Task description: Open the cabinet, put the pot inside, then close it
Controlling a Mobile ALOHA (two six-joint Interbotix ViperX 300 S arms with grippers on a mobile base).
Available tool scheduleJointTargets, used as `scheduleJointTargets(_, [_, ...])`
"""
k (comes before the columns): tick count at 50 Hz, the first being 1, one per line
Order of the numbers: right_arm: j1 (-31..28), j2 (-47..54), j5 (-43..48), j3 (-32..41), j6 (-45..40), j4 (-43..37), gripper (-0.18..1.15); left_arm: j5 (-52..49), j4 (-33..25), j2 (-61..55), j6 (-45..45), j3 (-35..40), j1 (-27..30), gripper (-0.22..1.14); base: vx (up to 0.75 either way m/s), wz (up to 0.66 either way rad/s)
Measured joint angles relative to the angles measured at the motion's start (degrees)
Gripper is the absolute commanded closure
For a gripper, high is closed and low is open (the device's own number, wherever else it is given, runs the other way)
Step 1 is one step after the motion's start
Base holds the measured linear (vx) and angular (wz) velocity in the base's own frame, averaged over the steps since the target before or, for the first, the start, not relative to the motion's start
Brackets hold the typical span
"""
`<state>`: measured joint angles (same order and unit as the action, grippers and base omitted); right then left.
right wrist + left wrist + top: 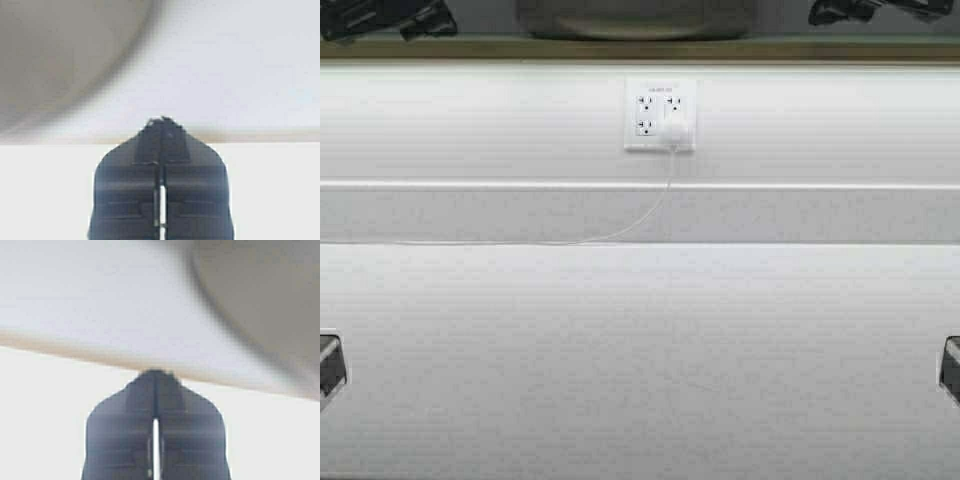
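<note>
The pot (635,18) shows only as a grey rounded body at the top middle of the high view, above the tan front edge of the cabinet (640,47). It stands on the pale grey cabinet floor (90,295). The doors are out of view. My left gripper (420,20) is off the pot's left side and my right gripper (840,12) off its right side. In the left wrist view the left gripper (156,372) is shut on nothing at the tan edge, with the pot (260,305) apart. The right gripper (162,120) is likewise shut and empty, clear of the pot (60,55).
Below the cabinet is a white wall with a socket plate (660,115); a white plug and cord (620,232) run down to the white counter (640,350). Dark parts of my frame show at the left edge (328,370) and right edge (950,368).
</note>
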<state>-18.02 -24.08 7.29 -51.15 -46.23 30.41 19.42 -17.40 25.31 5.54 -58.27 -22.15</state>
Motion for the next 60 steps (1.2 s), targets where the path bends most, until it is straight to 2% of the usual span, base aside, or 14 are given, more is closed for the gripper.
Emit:
scheduleJointTargets(15, [-5.4, -9.0, -6.2, -3.5, 4.0, -0.6, 0.89, -3.6, 0.1, 9.6, -1.2, -4.7, -2.6, 0.88, -0.1, -0.01])
scheduleJointTargets(30, [-6.1, -14.0, -12.7, -2.9, 5.8, -0.5, 0.89, -9.8, 0.1, 17.5, -2.3, -4.7, -2.6, 0.88, -0.15, -0.04])
scheduleJointTargets(60, [-6.1, -14.0, -14.7, -1.5, 6.4, -0.5, 0.89, -12.5, 0.1, 15.6, -8.3, -1.1, -2.3, 0.88, -0.26, 0.02])
